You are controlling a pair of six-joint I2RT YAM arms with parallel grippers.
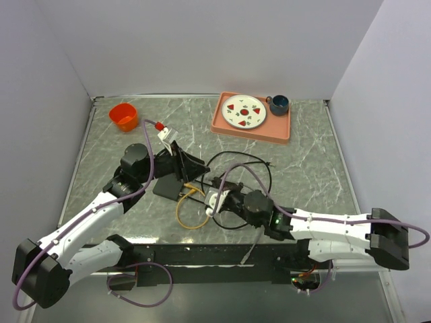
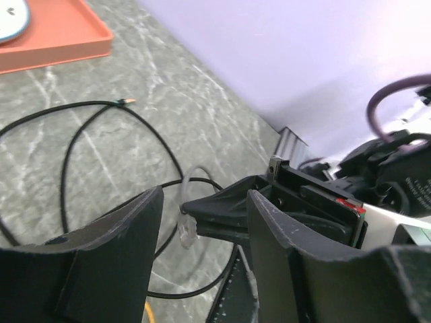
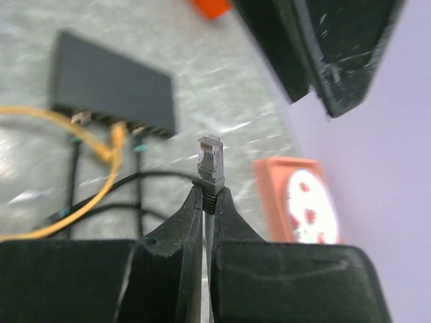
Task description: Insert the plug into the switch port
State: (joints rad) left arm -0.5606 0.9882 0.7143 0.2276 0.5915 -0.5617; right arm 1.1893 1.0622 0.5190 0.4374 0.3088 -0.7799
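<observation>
My right gripper [image 3: 209, 193] is shut on the grey boot just below the clear plug [image 3: 209, 157], which sticks up past its fingertips. Beyond it lies the flat black switch [image 3: 111, 84], with the switch port row [image 3: 108, 121] along its near side; yellow and black cables sit in some ports. In the left wrist view the plug [image 2: 187, 229] hangs between my left gripper's [image 2: 205, 195] widely parted fingers, which hold nothing. From above, the left gripper [image 1: 195, 171] hovers over the switch [image 1: 168, 187], and the right gripper [image 1: 214, 195] is just right of it.
A yellow cable [image 1: 188, 219] and a black cable [image 1: 252, 161] loop on the marble table around the switch. A salmon-pink tray [image 1: 283, 131] with a plate and a blue cup stands at the back right. An orange cup [image 1: 123, 116] sits at the back left.
</observation>
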